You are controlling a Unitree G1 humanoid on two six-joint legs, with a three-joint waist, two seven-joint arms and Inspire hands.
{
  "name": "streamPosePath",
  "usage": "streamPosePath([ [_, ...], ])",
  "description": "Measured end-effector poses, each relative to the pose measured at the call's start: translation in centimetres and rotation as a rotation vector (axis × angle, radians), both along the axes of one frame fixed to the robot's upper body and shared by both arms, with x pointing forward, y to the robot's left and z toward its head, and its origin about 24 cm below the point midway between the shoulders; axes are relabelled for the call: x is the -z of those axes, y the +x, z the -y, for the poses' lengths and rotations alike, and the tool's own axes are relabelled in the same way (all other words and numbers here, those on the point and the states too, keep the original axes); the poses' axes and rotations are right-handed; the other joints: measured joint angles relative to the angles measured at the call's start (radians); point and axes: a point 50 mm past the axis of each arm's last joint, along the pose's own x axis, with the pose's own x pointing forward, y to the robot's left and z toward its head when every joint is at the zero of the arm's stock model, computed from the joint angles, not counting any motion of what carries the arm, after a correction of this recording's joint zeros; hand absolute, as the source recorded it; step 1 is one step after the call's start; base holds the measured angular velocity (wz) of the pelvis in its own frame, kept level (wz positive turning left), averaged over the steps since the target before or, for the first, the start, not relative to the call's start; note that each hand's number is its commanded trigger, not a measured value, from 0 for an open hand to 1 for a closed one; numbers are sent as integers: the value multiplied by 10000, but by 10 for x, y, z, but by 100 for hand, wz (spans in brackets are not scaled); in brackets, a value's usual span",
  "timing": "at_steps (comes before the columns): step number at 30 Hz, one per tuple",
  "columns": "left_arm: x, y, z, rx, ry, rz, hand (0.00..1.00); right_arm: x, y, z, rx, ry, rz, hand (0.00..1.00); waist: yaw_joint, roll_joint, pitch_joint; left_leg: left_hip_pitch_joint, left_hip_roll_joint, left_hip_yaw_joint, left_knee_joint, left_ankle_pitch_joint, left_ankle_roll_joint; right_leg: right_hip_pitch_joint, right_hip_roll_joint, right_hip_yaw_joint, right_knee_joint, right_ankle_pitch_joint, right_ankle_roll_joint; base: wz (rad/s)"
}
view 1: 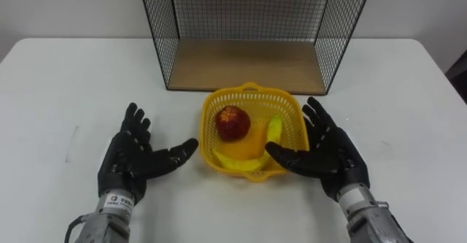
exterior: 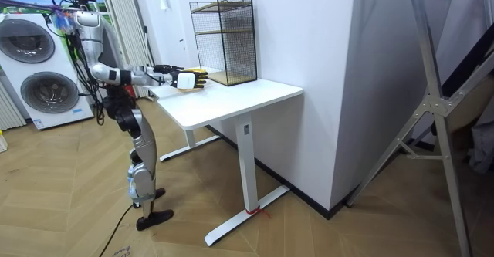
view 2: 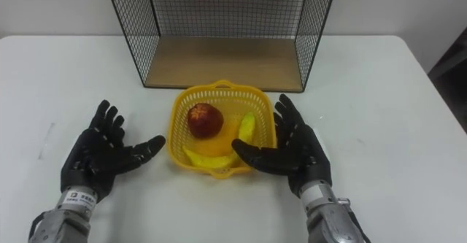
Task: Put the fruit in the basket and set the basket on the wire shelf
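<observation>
Fruit part looks done: apple (view 1: 232, 122) and bananas (view 1: 273, 130) sit in the basket (view 1: 207, 117), just in front of the wire shelf (view 1: 248, 64). Left hand (view 1: 131, 157) and right hand (view 1: 332, 154) flank it, both spread open and holding nothing. Next move, I'd say, is squeezing its sides and lifting.

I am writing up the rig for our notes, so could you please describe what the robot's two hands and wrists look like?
The left hand and right hand are both black and human-shaped, with slim segmented fingers. Each wrist ends in a silver-grey metal cuff, and the left cuff bears a small white label with dark print.
</observation>
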Motion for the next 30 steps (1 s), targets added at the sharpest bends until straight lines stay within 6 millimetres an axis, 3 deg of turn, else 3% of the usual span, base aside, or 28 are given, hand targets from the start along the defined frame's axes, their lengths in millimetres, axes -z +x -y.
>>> streamPosePath([
  [17,2,-2,-6,-425,-761,-45,0,0,0,1,68,-40,-12,0,14,-32,18,114,3,16,-57,0,0,30,11,65,6,0,0,0],
  [30,0,0,5,-459,-1948,268,0,0,1,-4,-37,412,27,0,-2,-43,50,-69,80,56,-2,1,1,-116,-2,-9,104,0,0,0],
])
